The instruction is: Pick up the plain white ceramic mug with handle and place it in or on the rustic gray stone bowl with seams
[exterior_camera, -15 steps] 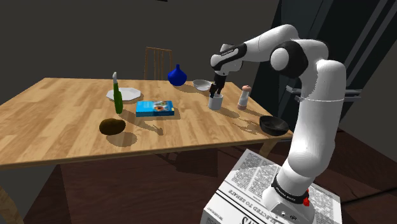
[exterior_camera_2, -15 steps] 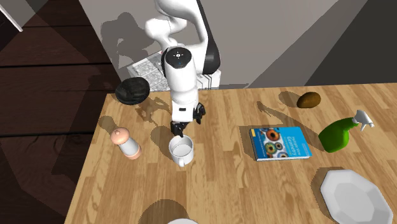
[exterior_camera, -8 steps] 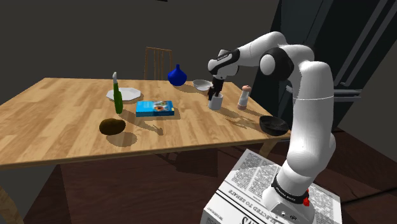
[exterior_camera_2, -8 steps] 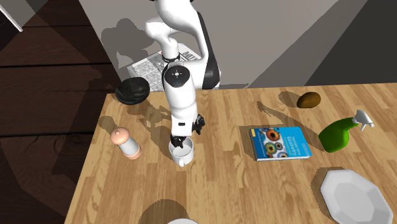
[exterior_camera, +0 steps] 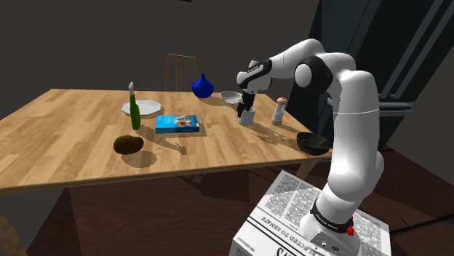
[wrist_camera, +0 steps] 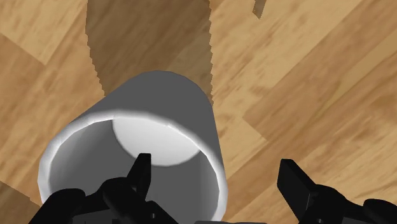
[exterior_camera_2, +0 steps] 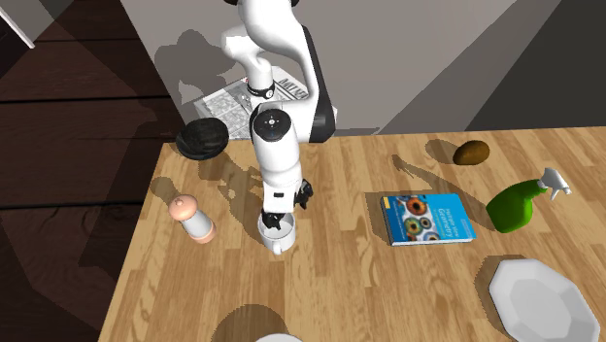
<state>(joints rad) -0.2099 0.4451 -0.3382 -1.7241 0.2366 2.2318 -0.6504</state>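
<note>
We log: gripper [wrist_camera: 216,175] jaws spread, straddling the wall of the white mug [wrist_camera: 159,102], one finger inside, one outside | mug upright on wooden table [exterior_camera_2: 388,282], near shaker [exterior_camera_2: 194,220] | dark bowl [exterior_camera_2: 202,138] at the table's corner, apart.

The white arm [exterior_camera: 354,138] arches over to the white mug [exterior_camera: 247,117], wrist pointing straight down. The black gripper [wrist_camera: 215,172] has its fingers [wrist_camera: 141,168] apart, astride the mug's wall, one inside and one outside.

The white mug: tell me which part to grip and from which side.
Grip the rim wall, coming down from above. The mug stands upright, mouth open, so one finger fits inside and one outside, as the open gripper straddles it.
</note>
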